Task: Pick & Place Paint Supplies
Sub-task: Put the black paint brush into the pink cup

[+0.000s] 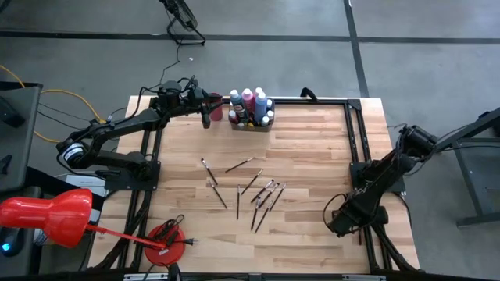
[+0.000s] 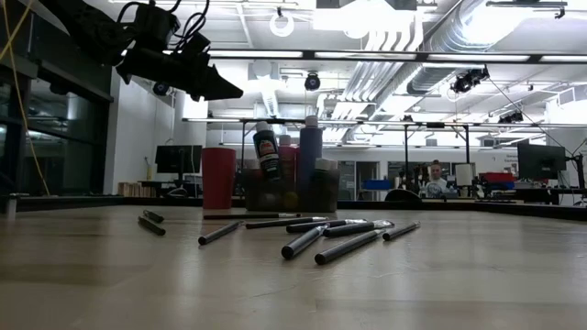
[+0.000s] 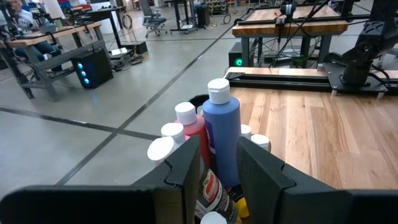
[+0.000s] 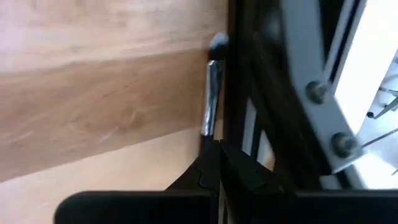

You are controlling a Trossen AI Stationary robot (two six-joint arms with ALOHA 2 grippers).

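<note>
The paint bottles [image 1: 251,108] stand packed together in the dark tray [image 1: 251,125] at the far edge of the table [image 1: 312,156], white caps up, with a tall blue one and a red one rising above the rest, so that half of the job looks settled. The paintbrushes [image 1: 254,191] are another matter: roughly ten of them lie loose across the middle of the wood, some crossing each other, well apart from the tray, and none looks sorted yet. A red cup [image 2: 218,178] stands just beside the tray, on the left arm's side. The left gripper [image 1: 212,105] hangs above the table next to the bottles, its fingers a little apart, and from its wrist camera a bottle with a printed label [image 3: 210,193] shows beyond them, not between them. The right gripper [image 4: 214,163] rests low at the near right corner by the table's frame, fingers together; a silver-ferruled brush [image 4: 213,93] lies just beyond its tips, possibly pinched there. To my eye, most of the brush work remains.
</note>
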